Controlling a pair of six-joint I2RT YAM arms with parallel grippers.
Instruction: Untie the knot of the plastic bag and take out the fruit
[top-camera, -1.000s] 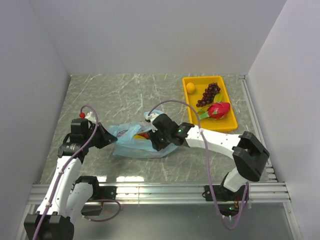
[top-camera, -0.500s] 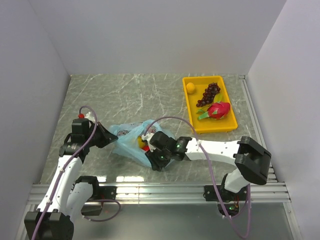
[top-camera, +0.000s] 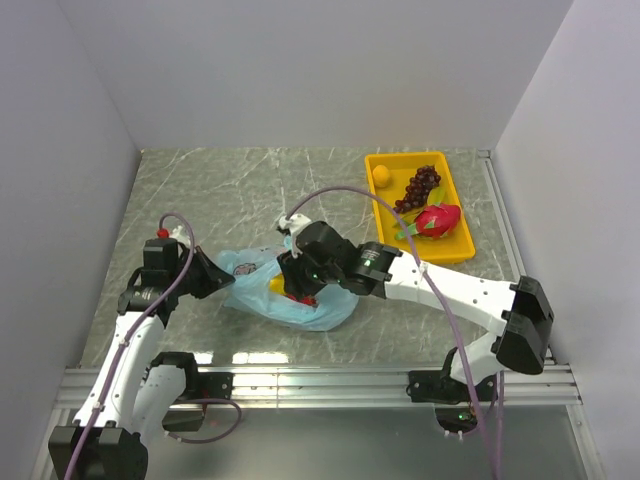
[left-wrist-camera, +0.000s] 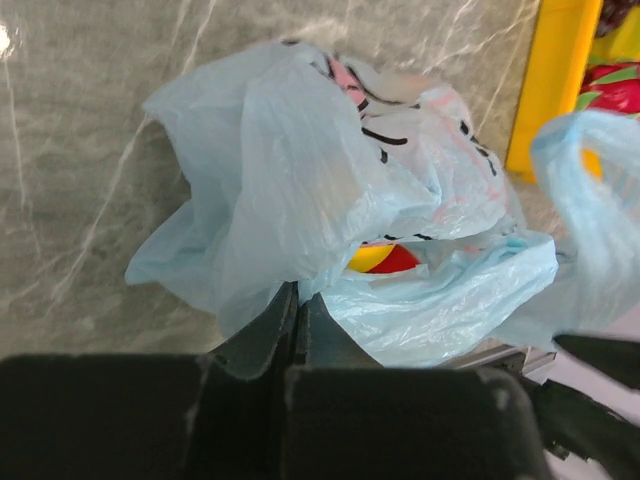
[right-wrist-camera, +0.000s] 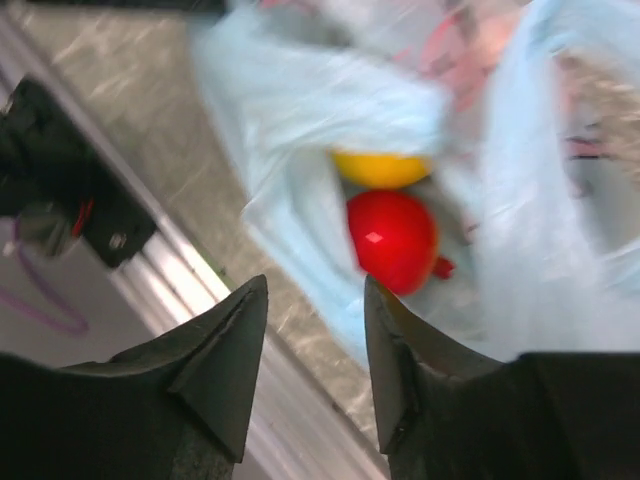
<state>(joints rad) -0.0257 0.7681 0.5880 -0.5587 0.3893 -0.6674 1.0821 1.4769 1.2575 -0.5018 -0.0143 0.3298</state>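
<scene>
The thin light blue plastic bag (left-wrist-camera: 280, 170) looks untied, so it's fruit time: left gripper (left-wrist-camera: 297, 297) pinches its left edge, right gripper (right-wrist-camera: 313, 300) hangs partly open over its mouth, just above the shiny round red apple (right-wrist-camera: 392, 240) inside. Next: drop and clamp it

Colours and patterns
The plastic bag (top-camera: 322, 312) is translucent light blue with dark and pink print; inside, a glossy red apple (right-wrist-camera: 392, 240) and a yellow fruit (right-wrist-camera: 380, 168). Grey worktop (top-camera: 250, 190), white veining. Far right: yellow tray (top-camera: 456, 182), dark purple grapes (top-camera: 420, 187), pink dragon fruit (top-camera: 437, 220) with green scales.
</scene>
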